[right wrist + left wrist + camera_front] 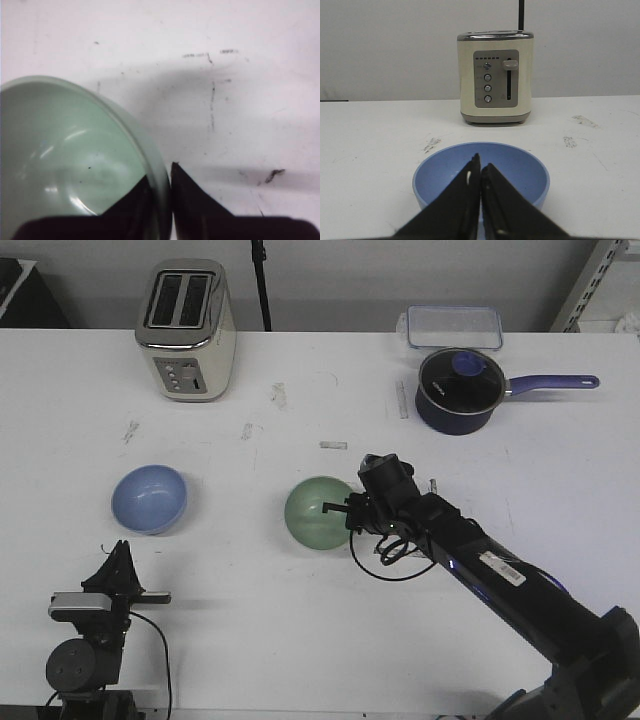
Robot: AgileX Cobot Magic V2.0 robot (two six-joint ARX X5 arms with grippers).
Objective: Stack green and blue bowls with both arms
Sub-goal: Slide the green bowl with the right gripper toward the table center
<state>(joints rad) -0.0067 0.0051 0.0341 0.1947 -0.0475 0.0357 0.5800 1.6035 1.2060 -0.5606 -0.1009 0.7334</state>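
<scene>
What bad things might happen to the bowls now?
1. The right gripper pinches only the thin rim of the green bowl, so the bowl might slip or tip when it is lifted.
2. The left gripper is shut and apart from the blue bowl, which nothing steadies. It might get pushed along the table when the green bowl comes.

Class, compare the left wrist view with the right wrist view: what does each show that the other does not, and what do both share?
Only the left wrist view shows the blue bowl, the toaster behind it, and the left gripper, shut and empty. Only the right wrist view shows the green bowl, its rim pinched by the right gripper, one finger inside and one outside. Both share the scuffed white table.
</scene>
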